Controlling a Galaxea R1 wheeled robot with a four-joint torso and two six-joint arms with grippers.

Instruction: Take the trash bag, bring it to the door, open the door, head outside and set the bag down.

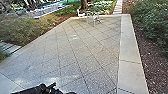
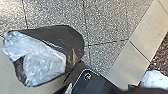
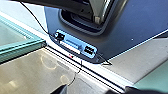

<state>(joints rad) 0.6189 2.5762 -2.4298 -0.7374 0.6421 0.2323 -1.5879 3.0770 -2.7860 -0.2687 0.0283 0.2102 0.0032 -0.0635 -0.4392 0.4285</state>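
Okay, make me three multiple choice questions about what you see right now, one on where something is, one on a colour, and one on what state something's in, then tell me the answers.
1. Where is the tree trunk?
A. In the middle of the paving
B. Beyond the paving's far edge
C. Lying across the paving

2. What colour surrounds the pale plastic of the trash bag?
A. Black
B. Red
C. Yellow

3. How does that pale plastic look?
A. Pulled flat and smooth
B. Rolled into a tight tube
C. Crumpled

Answers:
1 B: the head view shows it rising past the far border.
2 A: the left wrist view shows black wrapping around it.
3 C: its surface is wrinkled and uneven.
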